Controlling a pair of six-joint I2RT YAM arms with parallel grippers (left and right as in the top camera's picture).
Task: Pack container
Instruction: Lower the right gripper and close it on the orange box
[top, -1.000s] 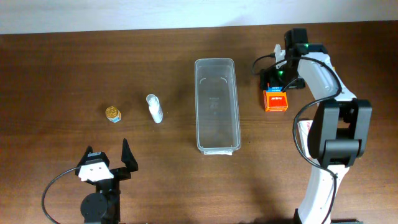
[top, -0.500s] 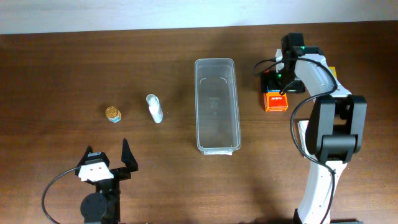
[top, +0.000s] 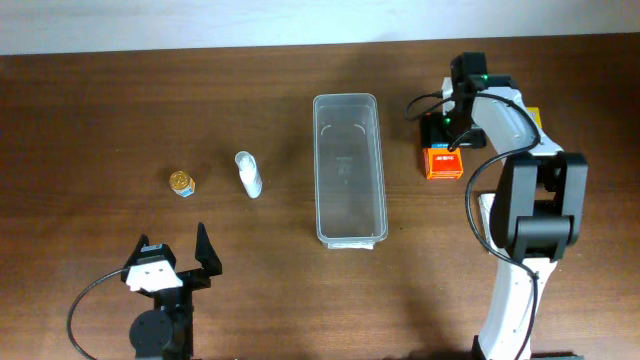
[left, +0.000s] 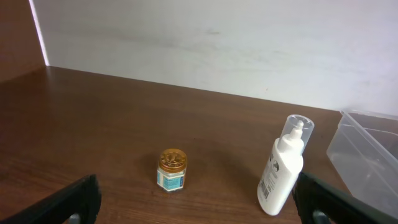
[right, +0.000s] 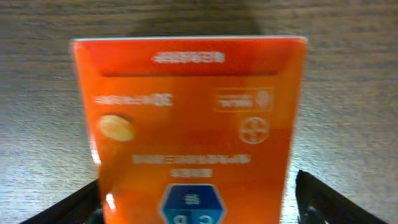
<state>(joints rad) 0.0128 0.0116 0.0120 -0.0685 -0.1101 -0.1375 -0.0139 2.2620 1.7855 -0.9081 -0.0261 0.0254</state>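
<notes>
Dark wood table (top: 100, 110), white wall (left: 217, 43) behind. Container (top: 349, 170) lies at centre of the overhead frame, long axis top-to-bottom, looks to have nothing in it. Upper right of that frame, just right of the bin, orange box (top: 445, 164) lies flat on the wood.

Right gripper (top: 440, 138) is over the box's upper end. In the wrist view the box fills the frame & fingertips (right: 87, 202) show in the lower left + lower right corners, one each side of the box. Jaws spread, nothing clamped; can't tell if pads touch the cardboard yet. Left gripper (top: 176, 262) is at lower left of the overhead frame, jaws wide, holding nothing. Small jar (top: 181, 183) & white bottle (top: 248, 174) sit left of the bin, untouched.

Step in hand, prob.: grip the orange box. To do it well:
- keep the box centred btw the fingers so it doesn't twist on closing
- get pads low on the side walls, not just the top edge
- squeeze gently, since cardboard dents
- lift straight up before moving left, high enough to pass the rim
- bin is narrow, so line the box's long side w/ the bin's long axis
- set it at one end, leaving room for bottle + jar
</notes>
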